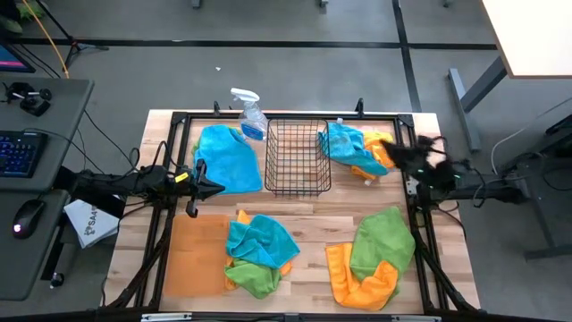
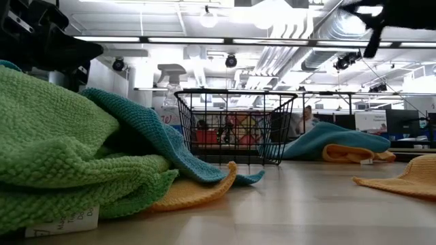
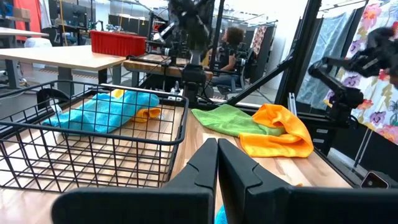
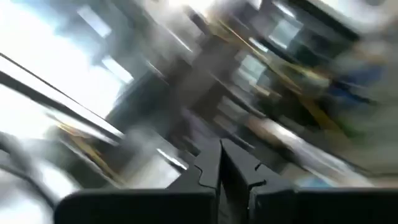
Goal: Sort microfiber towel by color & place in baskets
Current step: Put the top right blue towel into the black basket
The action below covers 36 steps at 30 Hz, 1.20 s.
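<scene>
Dark left end effector (image 1: 214, 189) closed, level, beside wire basket (image 1: 298, 157), empty

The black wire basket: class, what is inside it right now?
No towel. Through the black wire basket, only bare wooden table shows under its mesh floor. The blue towels lie beside it, outside.
</scene>
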Tool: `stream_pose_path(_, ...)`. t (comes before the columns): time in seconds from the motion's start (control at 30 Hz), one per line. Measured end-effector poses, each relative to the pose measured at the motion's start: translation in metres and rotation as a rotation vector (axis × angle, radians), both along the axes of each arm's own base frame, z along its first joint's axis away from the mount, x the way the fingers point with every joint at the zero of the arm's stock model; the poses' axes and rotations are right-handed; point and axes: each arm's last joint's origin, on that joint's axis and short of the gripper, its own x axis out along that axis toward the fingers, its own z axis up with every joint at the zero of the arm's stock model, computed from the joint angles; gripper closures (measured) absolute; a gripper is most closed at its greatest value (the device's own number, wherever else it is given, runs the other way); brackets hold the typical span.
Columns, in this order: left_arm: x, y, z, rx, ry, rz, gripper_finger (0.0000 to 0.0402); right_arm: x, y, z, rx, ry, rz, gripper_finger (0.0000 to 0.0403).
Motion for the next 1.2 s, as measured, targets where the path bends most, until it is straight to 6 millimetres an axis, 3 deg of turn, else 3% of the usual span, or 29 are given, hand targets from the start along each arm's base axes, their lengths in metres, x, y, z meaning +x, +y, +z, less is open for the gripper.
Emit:
stream_pose_path(0.13, 0.0, 0.0, 0.0, 0.0, 0.0, 0.0, 0.0401, 0.019, -0.013, 0.009, 0.073, 0.518, -0.042, 0.0336)
stream_pose_path(0.3, 0.0, 0.0, 0.0, 0.0, 0.0, 0.0, 0.0401, 0.034, -0.042, 0.013, 0.209, 0.981, -0.074, 0.0222)
stream_pose_path(0.43, 0.0, 0.0, 0.0, 0.0, 0.0, 0.0, 0.0401, 0.05, -0.072, -0.001, 0.29, 1.151, 0.037, 0.0152)
stream_pose_path(0.53, 0.0, 0.0, 0.0, 0.0, -0.001, 0.0, 0.0401, 0.058, -0.093, -0.021, 0.365, 1.236, 0.1, 0.0131)
stream_pose_path(0.77, 0.0, 0.0, 0.0, 0.0, 0.0, 0.0, 0.0401, 0.069, -0.123, -0.048, 0.444, 1.3, 0.105, 0.0128)
stream_pose_path(1.03, 0.0, 0.0, 0.0, 0.0, 0.0, 0.0, 0.0401, 0.076, -0.128, -0.065, 0.454, 1.361, 0.184, 0.0137)
stream_pose_path(1.13, 0.0, 0.0, 0.0, 0.0, 0.0, 0.0, 0.0401, 0.076, -0.126, -0.063, 0.435, 1.351, 0.207, 0.0202)
stream_pose_path(1.2, 0.0, 0.0, 0.0, 0.0, 0.0, 0.0, 0.0401, 0.077, -0.123, -0.057, 0.414, 1.341, 0.231, 0.029)
